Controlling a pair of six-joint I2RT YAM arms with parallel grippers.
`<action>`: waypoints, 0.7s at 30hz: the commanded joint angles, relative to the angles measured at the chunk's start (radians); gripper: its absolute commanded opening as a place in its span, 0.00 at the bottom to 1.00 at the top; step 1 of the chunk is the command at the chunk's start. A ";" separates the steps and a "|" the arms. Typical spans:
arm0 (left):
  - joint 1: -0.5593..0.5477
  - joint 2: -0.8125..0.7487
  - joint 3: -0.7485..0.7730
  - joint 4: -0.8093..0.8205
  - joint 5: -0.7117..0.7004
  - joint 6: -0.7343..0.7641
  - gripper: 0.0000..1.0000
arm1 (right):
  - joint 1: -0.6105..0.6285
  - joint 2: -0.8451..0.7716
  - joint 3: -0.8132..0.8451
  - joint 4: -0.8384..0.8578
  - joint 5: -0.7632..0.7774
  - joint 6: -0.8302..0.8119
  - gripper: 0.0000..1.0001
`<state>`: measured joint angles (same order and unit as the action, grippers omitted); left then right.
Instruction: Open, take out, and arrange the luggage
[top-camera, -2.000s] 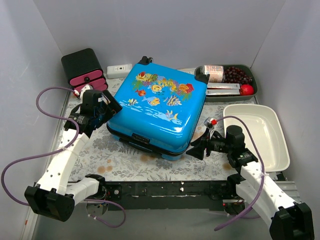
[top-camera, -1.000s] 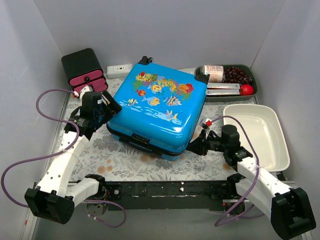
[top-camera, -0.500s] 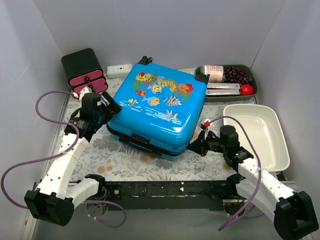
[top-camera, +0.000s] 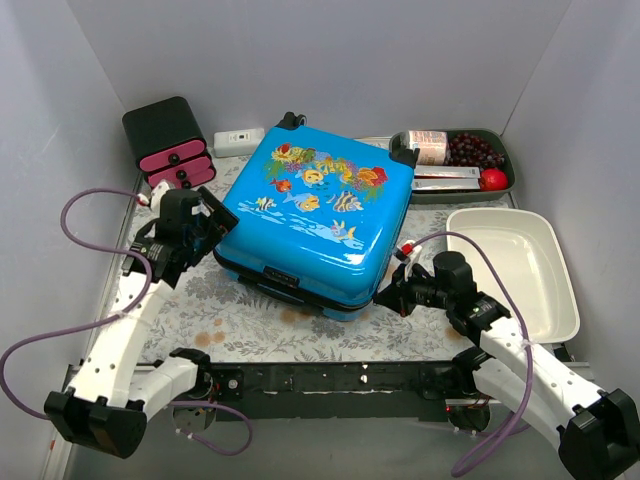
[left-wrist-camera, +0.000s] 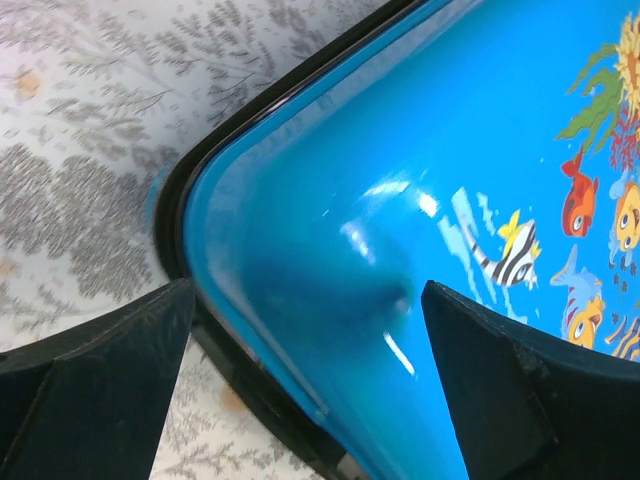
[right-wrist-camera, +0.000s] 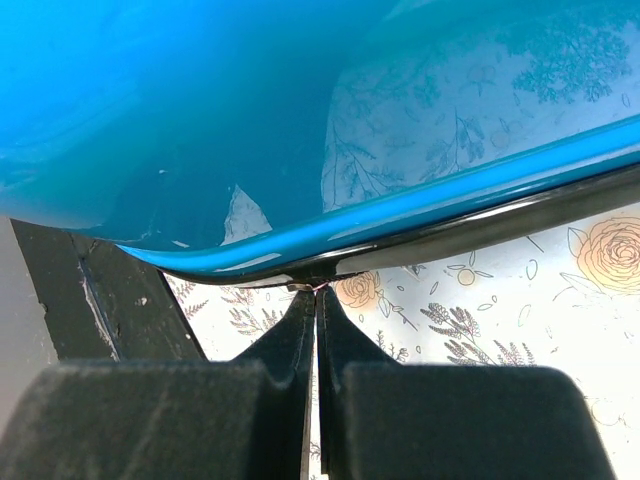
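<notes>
The luggage (top-camera: 315, 215) is a bright-blue hard shell with a cartoon fish print, lying flat and closed mid-table. My left gripper (top-camera: 205, 225) stands open at its left corner. In the left wrist view the black fingers (left-wrist-camera: 90, 350) straddle that rounded blue corner (left-wrist-camera: 330, 250) without pressing it. My right gripper (top-camera: 385, 293) is at the near right corner, low by the black zipper seam (right-wrist-camera: 470, 235). Its jaws are shut, and the tips (right-wrist-camera: 316, 300) pinch a small metal zipper pull (right-wrist-camera: 305, 287) under the shell's edge.
A black box with pink drawers (top-camera: 170, 145) and a white device (top-camera: 238, 140) stand at the back left. A dark tray (top-camera: 505, 150) at the back right holds a bottle, grapes and a red ball. A white tub (top-camera: 560, 290) lies right of my right arm.
My right gripper sank a little at the luggage's near right corner and closed its jaws at the zipper seam. My left arm slid slightly nearer along the left corner, still open.
</notes>
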<state>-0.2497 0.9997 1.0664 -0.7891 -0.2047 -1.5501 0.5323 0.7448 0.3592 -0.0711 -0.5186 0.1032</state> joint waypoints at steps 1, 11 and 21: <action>-0.008 -0.117 0.063 -0.301 -0.119 -0.123 0.98 | 0.009 -0.015 0.050 -0.030 0.026 0.027 0.01; -0.006 -0.308 -0.228 -0.204 0.161 -0.196 0.98 | 0.009 -0.013 0.080 -0.067 0.063 0.015 0.01; -0.006 -0.401 -0.497 0.053 0.453 -0.202 0.89 | 0.009 0.027 0.046 0.088 0.060 0.070 0.01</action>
<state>-0.2565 0.6472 0.6048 -0.8505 0.1299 -1.7386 0.5385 0.7620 0.3958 -0.1078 -0.4808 0.1551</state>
